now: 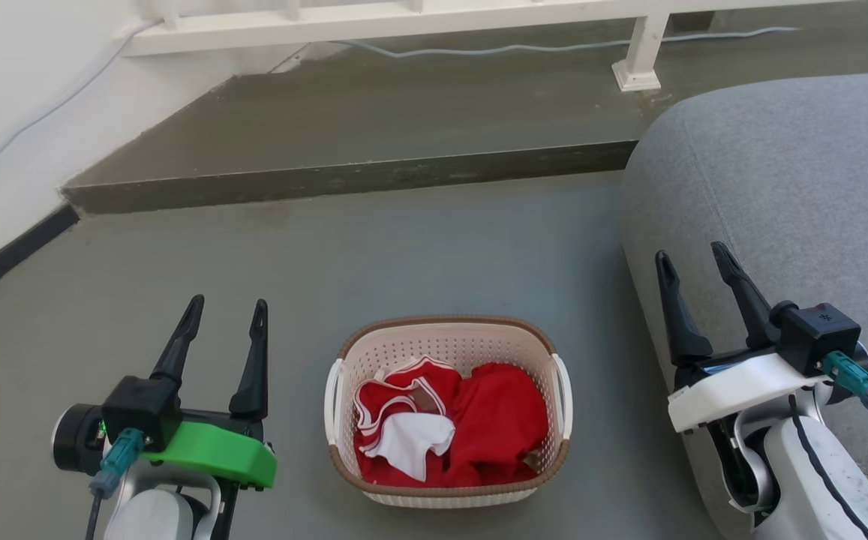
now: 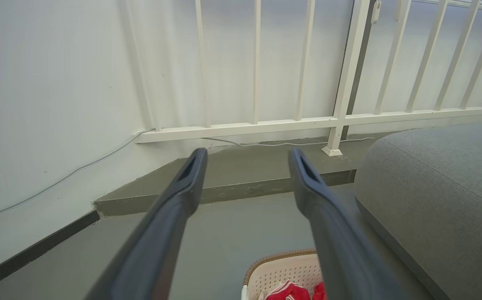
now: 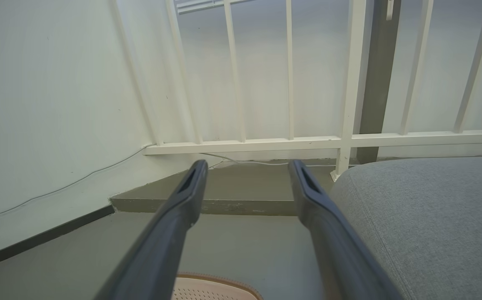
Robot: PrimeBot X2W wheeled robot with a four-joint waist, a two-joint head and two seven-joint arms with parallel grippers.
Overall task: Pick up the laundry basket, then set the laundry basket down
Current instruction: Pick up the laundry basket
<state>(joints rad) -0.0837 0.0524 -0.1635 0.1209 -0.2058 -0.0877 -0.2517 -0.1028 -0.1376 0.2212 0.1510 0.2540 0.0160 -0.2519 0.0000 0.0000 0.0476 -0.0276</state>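
Note:
The laundry basket (image 1: 445, 346), cream-white with a brown rim and white side handles, stands on the grey floor between my two arms and holds red and white clothes. My left gripper (image 1: 226, 310) is open to the basket's left, fingers pointing away from me, apart from it. To the basket's right, my right gripper (image 1: 690, 256) is open in front of the sofa. In the left wrist view the basket's rim (image 2: 280, 255) shows at the bottom, below the open left gripper (image 2: 247, 156). In the right wrist view its rim (image 3: 218, 280) lies beneath the open right gripper (image 3: 247, 166).
A grey sofa (image 1: 786, 195) fills the right side, close to my right arm. A raised concrete step (image 1: 358, 176) runs across behind the basket, with a white railing (image 2: 336, 121) and a cable beyond it. A white wall (image 1: 13, 112) with a dark skirting stands at left.

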